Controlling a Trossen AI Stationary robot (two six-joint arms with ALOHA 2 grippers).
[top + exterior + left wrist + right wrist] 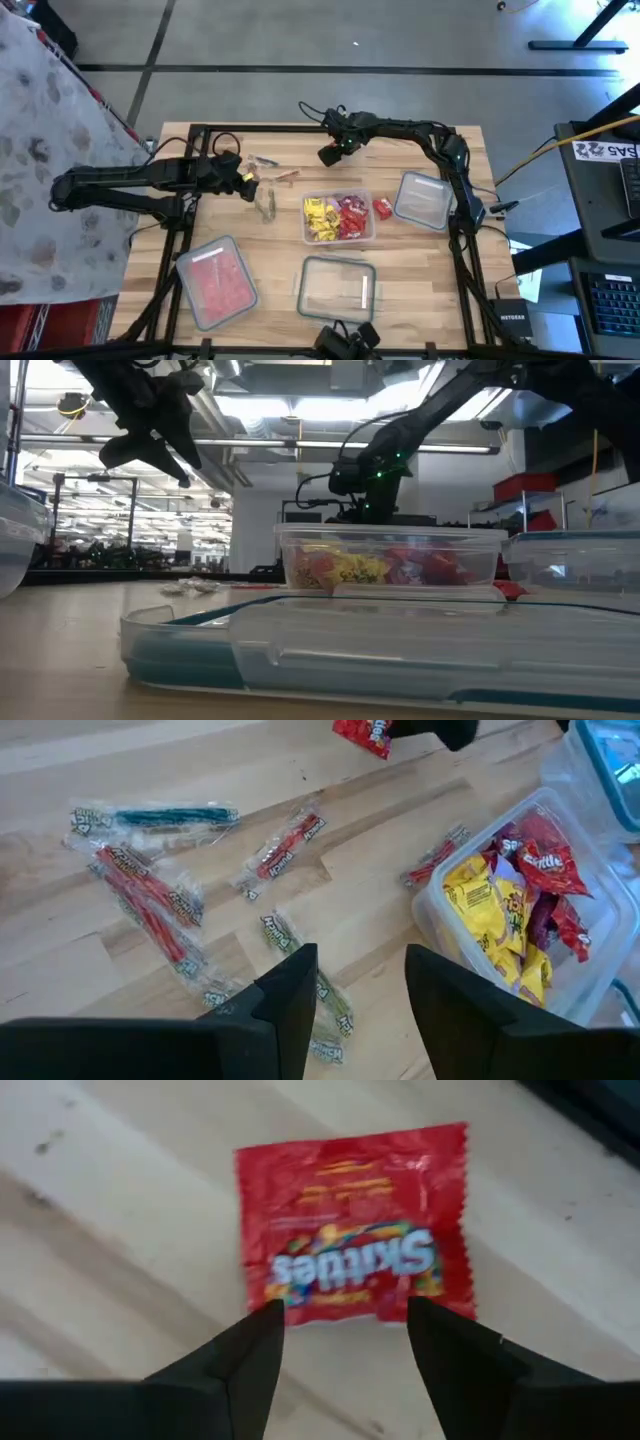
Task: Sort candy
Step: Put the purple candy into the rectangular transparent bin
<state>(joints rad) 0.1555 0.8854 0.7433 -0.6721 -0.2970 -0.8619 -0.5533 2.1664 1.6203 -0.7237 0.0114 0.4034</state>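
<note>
Long clear-wrapped candy sticks (150,900) lie scattered flat on the wooden table, blue, red and green. My left gripper (360,990) hangs open above them at the table's left middle (250,185), touching none. A red Skittles pack (350,1220) lies flat toward the far edge. My right gripper (345,1330) is open there, with a fingertip at either side of the pack's near edge. The high view shows this gripper (328,155), but the arm hides the pack. A clear container (338,218) holds yellow and red packs. My right gripper's fingertips (262,1330) stand at the edge of the Skittles pack (300,1315), which lies flat on the table. I cannot tell whether they touch it.
A lidded clear container (422,198) stands at the right, with a loose red pack (382,208) beside the middle one. A container with red candy (215,282) and a loose clear lid (338,288) sit near the front edge. A black frame runs round the table.
</note>
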